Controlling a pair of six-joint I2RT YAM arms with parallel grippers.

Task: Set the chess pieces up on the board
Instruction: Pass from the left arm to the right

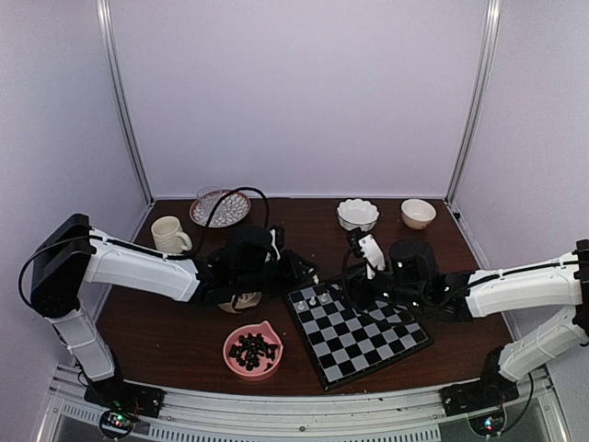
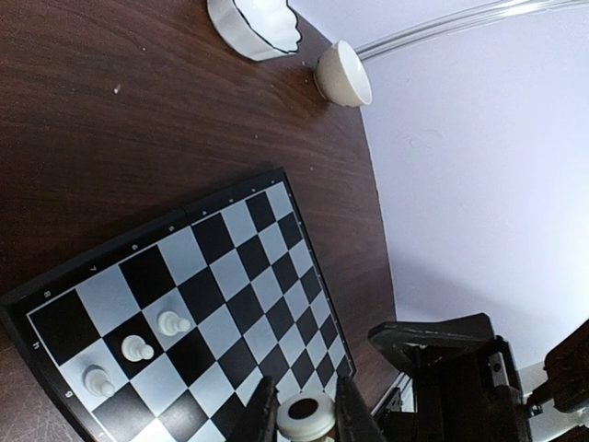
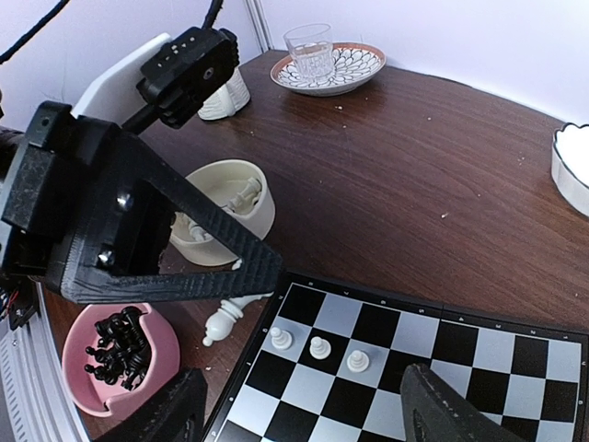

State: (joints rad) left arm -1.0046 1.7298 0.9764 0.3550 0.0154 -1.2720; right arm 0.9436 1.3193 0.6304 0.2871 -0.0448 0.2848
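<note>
Left claw (image 2: 305,405) is clamped on one cream chess piece (image 3: 224,320), holding it just off the far left corner of the board (image 1: 368,345), above the worktop (image 1: 156,322) and beside a cream bowl (image 3: 253,216) that has more chessmen in it. Toward the worktop's far left corner stand a cream mug (image 1: 168,234) and a patterned plate (image 1: 237,214) carrying a clear glass (image 1: 209,196). Near the front edge, left of the board, a pink bowl (image 3: 166,350) holds the black pieces (image 1: 254,352). The board lies right of centre, turned at an angle to the worktop's edges, with its near corner close to the front edge. Three cream pawns (image 2: 138,348) stand in a row on squares at its far left corner, each apart from the next. Over the far side of the board hangs the right claw (image 3: 304,371), its jaws spread wide and gripping nothing. Along the far edge toward the right corner sit a white scalloped bowl (image 1: 357,214) and, just beside it, a small cream cup (image 1: 418,213).
</note>
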